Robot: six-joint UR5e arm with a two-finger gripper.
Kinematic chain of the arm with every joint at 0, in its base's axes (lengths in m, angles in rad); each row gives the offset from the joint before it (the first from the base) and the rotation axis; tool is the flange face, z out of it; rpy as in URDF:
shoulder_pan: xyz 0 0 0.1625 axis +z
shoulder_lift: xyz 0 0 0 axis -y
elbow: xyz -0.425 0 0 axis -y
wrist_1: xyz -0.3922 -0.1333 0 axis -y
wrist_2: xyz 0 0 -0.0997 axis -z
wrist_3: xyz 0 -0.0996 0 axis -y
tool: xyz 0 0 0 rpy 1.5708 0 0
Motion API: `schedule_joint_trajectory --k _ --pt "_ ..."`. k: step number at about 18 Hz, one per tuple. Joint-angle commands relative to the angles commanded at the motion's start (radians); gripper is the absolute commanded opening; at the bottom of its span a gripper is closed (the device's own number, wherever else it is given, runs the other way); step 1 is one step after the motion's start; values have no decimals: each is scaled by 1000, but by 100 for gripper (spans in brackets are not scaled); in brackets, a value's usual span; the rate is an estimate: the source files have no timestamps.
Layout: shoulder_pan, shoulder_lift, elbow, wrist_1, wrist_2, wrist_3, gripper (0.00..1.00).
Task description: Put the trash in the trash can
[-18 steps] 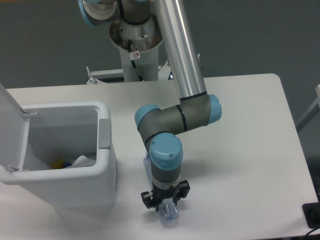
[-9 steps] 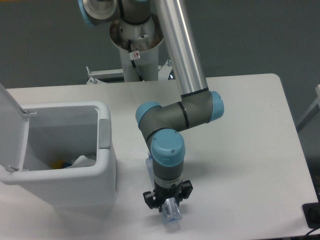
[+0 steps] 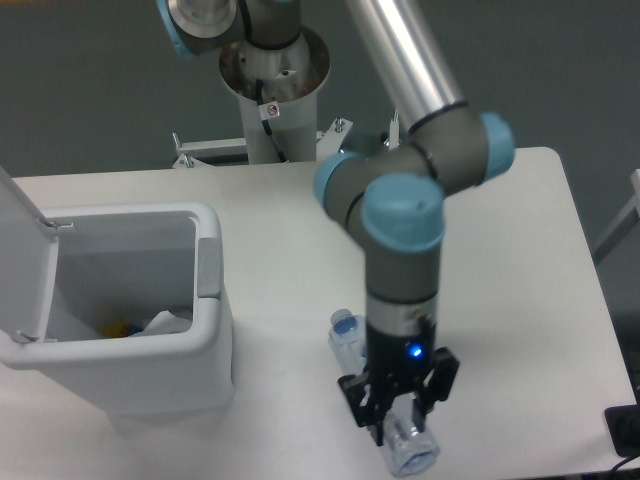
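The squashed clear bluish bottle (image 3: 412,449) lies lengthwise between the fingers of my gripper (image 3: 400,408), its capped end (image 3: 344,326) sticking out towards the back left. The gripper is shut on the bottle and holds it near the table's front edge, well above the surface. The white trash can (image 3: 208,300) stands at the left with its lid (image 3: 20,250) open. A crumpled whitish wrapper (image 3: 165,322) lies inside it. The gripper is to the right of the can, apart from it.
A small yellow and blue item (image 3: 120,327) lies in the bin beside the wrapper. The arm's base column (image 3: 272,100) stands behind the table. A dark object (image 3: 625,430) sits at the front right corner.
The arm has swung right and risen towards the camera, so it looks larger. The gripper has moved right with the bottle, which has moved along with it.
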Motion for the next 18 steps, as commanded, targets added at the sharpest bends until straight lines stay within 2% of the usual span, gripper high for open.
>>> schedule_joint_trajectory --k 2,6,8,11,14,18 --pt "6 52 11 35 -45 -28 58" --pt "-29 156 5 32 -65 -40 58" --pt "-58 198 -18 32 -62 -39 58" --pt "-112 224 -41 32 -62 -32 58" --pt "-196 238 -60 32 -60 -29 58" --pt "-287 250 -151 37 -59 -20 59"
